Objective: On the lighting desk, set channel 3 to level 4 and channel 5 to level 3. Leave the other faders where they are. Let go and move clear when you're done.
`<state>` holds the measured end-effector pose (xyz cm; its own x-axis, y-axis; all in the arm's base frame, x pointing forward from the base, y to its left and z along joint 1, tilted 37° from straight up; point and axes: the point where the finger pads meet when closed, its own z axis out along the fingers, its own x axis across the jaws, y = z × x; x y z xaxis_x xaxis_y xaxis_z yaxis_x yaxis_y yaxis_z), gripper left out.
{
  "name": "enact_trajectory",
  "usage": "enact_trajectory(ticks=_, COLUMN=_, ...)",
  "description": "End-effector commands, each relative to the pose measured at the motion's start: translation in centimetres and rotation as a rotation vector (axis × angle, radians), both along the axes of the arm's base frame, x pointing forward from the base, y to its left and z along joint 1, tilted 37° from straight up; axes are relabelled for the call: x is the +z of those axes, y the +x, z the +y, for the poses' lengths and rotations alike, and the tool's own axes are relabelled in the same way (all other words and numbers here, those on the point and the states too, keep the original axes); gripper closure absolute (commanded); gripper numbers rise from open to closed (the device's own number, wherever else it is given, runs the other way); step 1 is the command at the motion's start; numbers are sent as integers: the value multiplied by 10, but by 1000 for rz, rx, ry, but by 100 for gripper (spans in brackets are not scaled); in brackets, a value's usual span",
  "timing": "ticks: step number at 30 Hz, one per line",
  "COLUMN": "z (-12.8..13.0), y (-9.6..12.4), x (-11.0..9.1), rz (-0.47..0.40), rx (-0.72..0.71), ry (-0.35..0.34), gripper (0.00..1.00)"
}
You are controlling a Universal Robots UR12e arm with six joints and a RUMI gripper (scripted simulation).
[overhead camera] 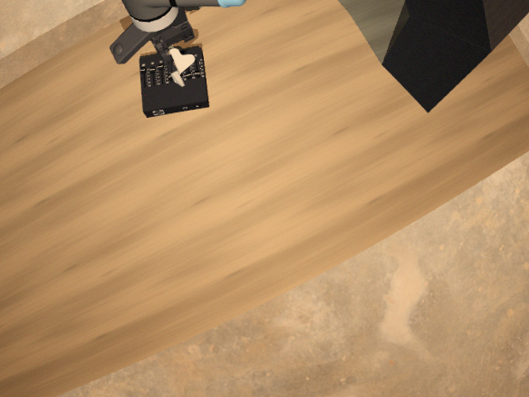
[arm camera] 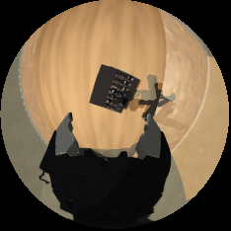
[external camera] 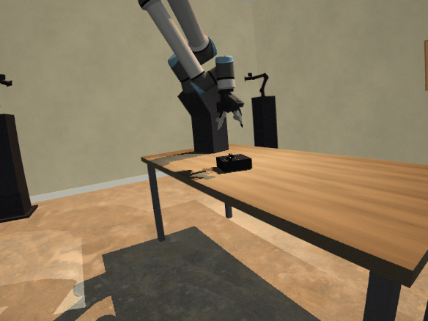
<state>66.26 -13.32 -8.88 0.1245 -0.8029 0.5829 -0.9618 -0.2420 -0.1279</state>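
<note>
Wooden table (external camera: 330,198) with black lighting desk (external camera: 234,163) beneath wide-open, empty gripper (external camera: 230,120).

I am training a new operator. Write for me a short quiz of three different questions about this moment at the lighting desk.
1. True or false: the gripper is shut on a fader.
2. Where is the gripper relative to the lighting desk? A) touching it B) in the air above it C) beside it on the table
3. Fill in: the jaws stand wide ____.

Key: 1 false, it holds nothing; 2 B; 3 open.
</note>
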Motion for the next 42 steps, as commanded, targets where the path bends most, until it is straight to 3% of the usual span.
enact_trajectory(ticks=1, z=-9, y=8, x=2, rz=-31, rx=-18, ry=7, gripper=0)
enact_trajectory(ticks=24, z=-12, y=8, x=1, rz=-10, rx=10, ry=-1, gripper=0)
enact_trajectory(ticks=42, z=-46, y=10, x=-6, rz=228, rx=341, ry=-96, gripper=0)
